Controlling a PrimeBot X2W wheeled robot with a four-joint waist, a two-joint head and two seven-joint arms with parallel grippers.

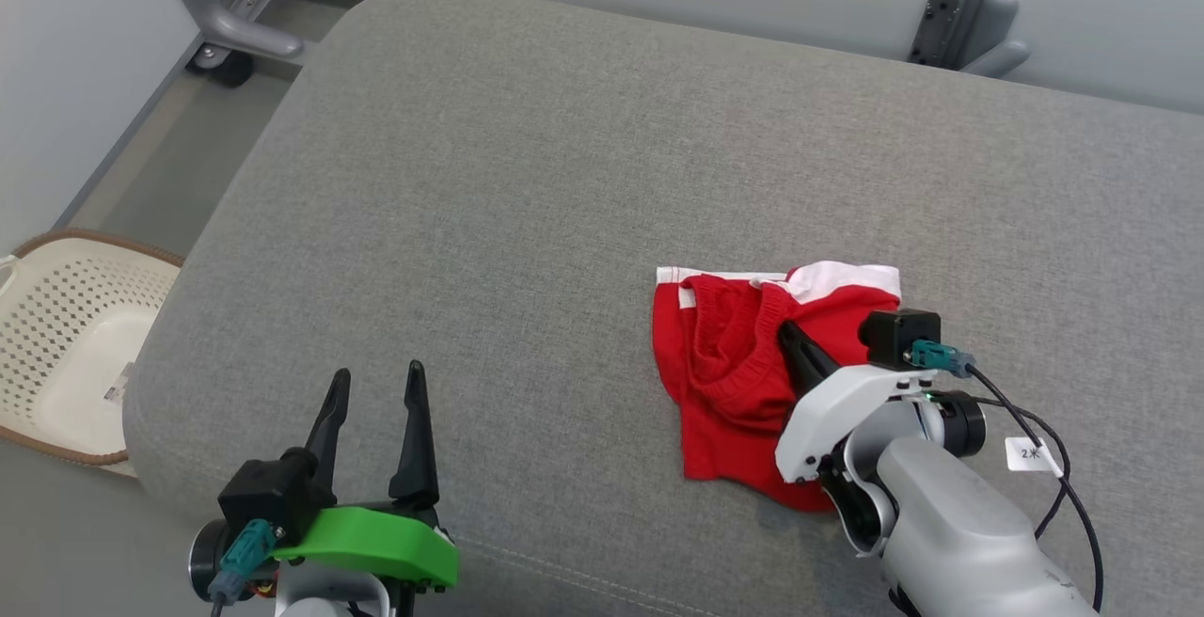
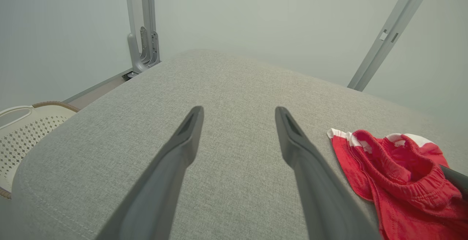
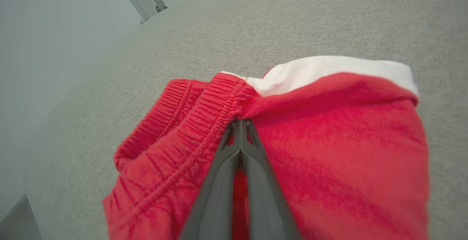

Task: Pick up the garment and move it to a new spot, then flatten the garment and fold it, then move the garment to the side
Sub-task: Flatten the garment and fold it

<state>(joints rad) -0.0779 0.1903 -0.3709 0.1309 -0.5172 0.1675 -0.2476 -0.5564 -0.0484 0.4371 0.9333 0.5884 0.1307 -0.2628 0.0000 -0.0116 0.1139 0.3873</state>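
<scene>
Right gripper (image 3: 240,124) clamped on the red shorts (image 1: 724,363), crumpled right of centre on the cushion (image 1: 527,175); left gripper (image 1: 377,371) wide apart, empty. Your pinch looks shallow. Lift fast and the cloth may slip out.

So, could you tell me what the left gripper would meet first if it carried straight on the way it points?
Most likely bare cushion: the left gripper points across it, open, with nothing between. The garment lies off to its right, outside that line. How high it hangs is unclear.
</scene>
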